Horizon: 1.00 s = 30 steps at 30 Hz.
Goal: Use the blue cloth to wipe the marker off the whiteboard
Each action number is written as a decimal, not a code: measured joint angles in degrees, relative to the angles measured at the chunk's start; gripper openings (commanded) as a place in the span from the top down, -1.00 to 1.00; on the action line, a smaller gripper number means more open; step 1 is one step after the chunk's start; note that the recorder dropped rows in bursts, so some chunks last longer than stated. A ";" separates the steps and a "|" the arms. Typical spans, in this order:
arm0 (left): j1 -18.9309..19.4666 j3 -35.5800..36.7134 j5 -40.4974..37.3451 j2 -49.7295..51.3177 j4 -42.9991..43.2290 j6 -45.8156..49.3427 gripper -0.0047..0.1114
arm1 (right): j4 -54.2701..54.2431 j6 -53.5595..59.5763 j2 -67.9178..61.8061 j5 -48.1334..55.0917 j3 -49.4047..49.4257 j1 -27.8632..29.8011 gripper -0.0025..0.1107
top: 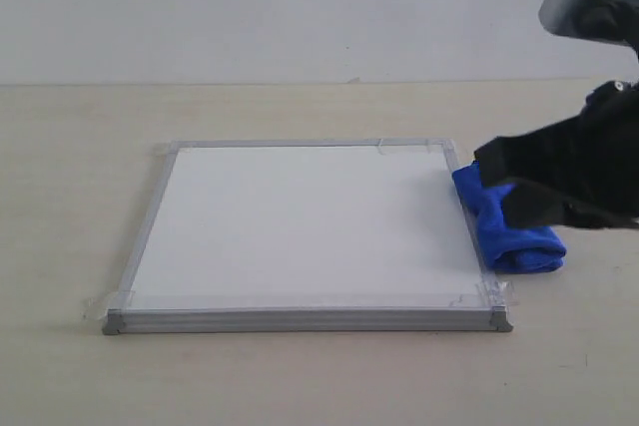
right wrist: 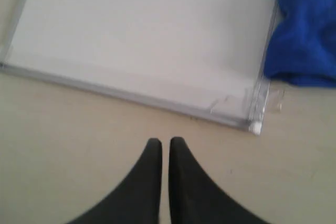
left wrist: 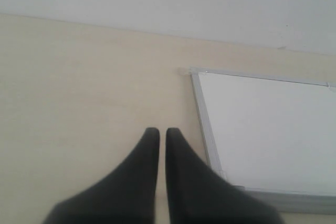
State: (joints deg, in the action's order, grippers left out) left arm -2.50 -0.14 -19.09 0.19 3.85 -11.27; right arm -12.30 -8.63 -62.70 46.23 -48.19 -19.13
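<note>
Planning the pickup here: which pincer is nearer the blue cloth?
Right. The right pincer hovers by the whiteboard corner next to the blue cloth; the left pincer is over the table past the board's opposite side.

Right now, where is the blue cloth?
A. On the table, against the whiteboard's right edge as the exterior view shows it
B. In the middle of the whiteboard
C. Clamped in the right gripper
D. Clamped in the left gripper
A: the blue cloth lies against the right frame of the whiteboard, while the left gripper and the right gripper are both shut on nothing.
</note>
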 measured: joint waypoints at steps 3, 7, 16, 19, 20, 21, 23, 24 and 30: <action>0.00 0.00 0.00 0.00 0.00 0.00 0.84 | -0.13 0.00 1.83 5.02 0.28 -0.74 0.96; 0.00 0.00 0.00 0.00 0.00 0.00 0.84 | -0.13 -0.12 2.45 6.33 0.28 -0.83 0.96; 0.00 0.00 0.00 0.00 0.00 0.00 0.84 | 0.01 1.03 2.46 2.44 0.37 -0.94 0.96; 0.00 0.00 0.00 0.00 0.00 0.00 0.84 | -0.16 1.96 4.52 -7.97 3.08 -0.97 0.96; 0.00 0.00 0.00 0.00 0.00 0.00 0.84 | -0.58 2.03 6.60 -13.30 4.87 -1.07 0.96; 0.00 0.00 0.00 0.00 0.00 0.00 0.84 | -0.79 2.15 8.42 -16.70 7.08 -1.19 0.96; 0.11 0.00 0.00 0.00 0.00 0.00 0.84 | -1.32 2.15 14.16 -23.72 12.37 -1.32 0.96; 0.11 0.00 0.00 0.00 0.00 0.00 0.84 | -1.60 2.28 17.58 -26.71 14.72 -1.32 0.96; 0.11 0.00 0.00 0.00 0.00 0.00 0.84 | -1.80 3.62 37.81 -42.50 31.87 0.28 0.96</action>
State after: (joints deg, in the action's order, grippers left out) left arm -2.39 -0.14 -19.09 0.19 3.85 -11.27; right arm -14.09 -5.01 -24.89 3.73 -16.32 -18.85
